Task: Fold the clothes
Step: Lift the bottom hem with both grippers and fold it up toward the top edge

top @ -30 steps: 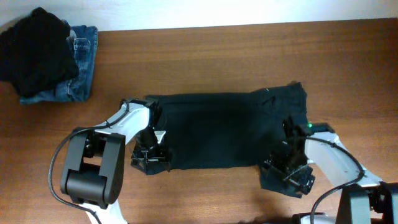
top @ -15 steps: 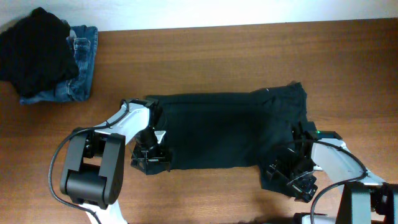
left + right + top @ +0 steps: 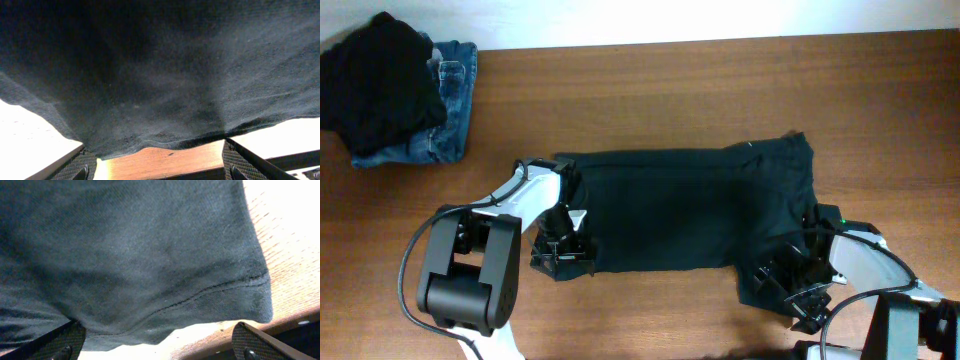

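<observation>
Straddling the bottom hem with jaws spread wide on both sides: left gripper [image 3: 562,252] at the lower-left corner of the T-shirt [image 3: 670,215], right gripper [image 3: 792,292] at the lower-right corner, neither clamped on cloth yet. From the left wrist, dark hem running across between the two fingertips [image 3: 80,166], with bare wood just below; from the right wrist, stitched hem and a rounded corner between the parted pads. Judged to be the grasp before a fold. Come down onto the edge itself rather than the flat middle, pinch both corners at matching depth, lift only enough to clear the table [image 3: 670,90], then carry evenly toward the top of the frame so the crease runs straight. Mind the shirt's right end, bunched and flaring toward the upper right, likely to drag or fold crooked. Shirt otherwise flat, centre to right of the overhead view. Farther out, in the upper-left corner, blue jeans [image 3: 452,105] under a black heap of cloth [image 3: 375,85], well apart from the shirt and no hindrance. Keep the arms' own cables near the bottom edge off the cloth.
</observation>
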Tool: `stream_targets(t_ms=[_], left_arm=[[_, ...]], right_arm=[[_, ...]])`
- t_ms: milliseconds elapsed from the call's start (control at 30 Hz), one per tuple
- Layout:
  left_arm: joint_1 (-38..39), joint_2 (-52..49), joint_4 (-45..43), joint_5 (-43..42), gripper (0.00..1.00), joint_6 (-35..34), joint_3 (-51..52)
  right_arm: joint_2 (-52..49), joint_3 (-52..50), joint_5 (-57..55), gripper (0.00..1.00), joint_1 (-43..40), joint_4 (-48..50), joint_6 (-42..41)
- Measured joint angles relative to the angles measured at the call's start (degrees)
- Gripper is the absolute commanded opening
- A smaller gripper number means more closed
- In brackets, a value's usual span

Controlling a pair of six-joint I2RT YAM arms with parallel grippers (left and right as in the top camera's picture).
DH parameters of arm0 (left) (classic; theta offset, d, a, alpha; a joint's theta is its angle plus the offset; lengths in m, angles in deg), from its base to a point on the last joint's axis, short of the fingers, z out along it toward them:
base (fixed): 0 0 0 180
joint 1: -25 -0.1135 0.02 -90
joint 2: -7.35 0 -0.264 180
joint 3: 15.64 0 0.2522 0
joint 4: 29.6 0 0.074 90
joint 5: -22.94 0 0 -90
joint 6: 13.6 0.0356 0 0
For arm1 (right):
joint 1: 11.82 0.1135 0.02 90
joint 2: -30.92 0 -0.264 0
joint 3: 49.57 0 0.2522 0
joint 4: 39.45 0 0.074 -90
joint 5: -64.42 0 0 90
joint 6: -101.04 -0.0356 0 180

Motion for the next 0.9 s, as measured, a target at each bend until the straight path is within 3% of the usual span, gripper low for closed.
stream_targets(t_ms=[100, 133, 333, 367, 433, 500, 767, 900], left_arm=[[0.0, 0.0, -0.02, 0.0, 0.8, 0.0, 0.0], [0.0, 0.02, -0.02, 0.0, 0.79, 0.0, 0.0], [0.0, 0.02, -0.17, 0.02, 0.79, -0.22, 0.07], [0.0, 0.02, -0.17, 0.04, 0.79, -0.22, 0.07], [0.0, 0.02, -0.2, 0.07, 0.73, -0.24, 0.07], [0.0, 0.02, -0.35, 0.13, 0.56, -0.39, 0.07], [0.0, 0.02, -1.36, 0.15, 0.12, -0.31, 0.15], [0.0, 0.02, -1.14, -0.13, 0.01, 0.33, 0.2]], right_arm=[[0.0, -0.04, 0.28, 1.0, -0.07, 0.37, -0.02], [0.0, -0.07, 0.48, 0.94, -0.07, 0.52, 0.02], [-0.02, -0.33, 2.4, 0.47, -0.04, 2.67, 0.26], [-0.02, -0.37, 2.47, 0.35, -0.04, 2.64, -0.07], [-0.02, -0.37, 2.64, 0.22, -0.04, 2.8, -0.09], [-0.02, -0.37, 2.89, 0.06, -0.04, 2.84, -0.35], [0.0, -0.31, 3.26, 0.04, -0.04, 2.8, -0.26], [-0.02, -0.24, 2.36, 0.04, -0.04, -0.09, -0.22]])
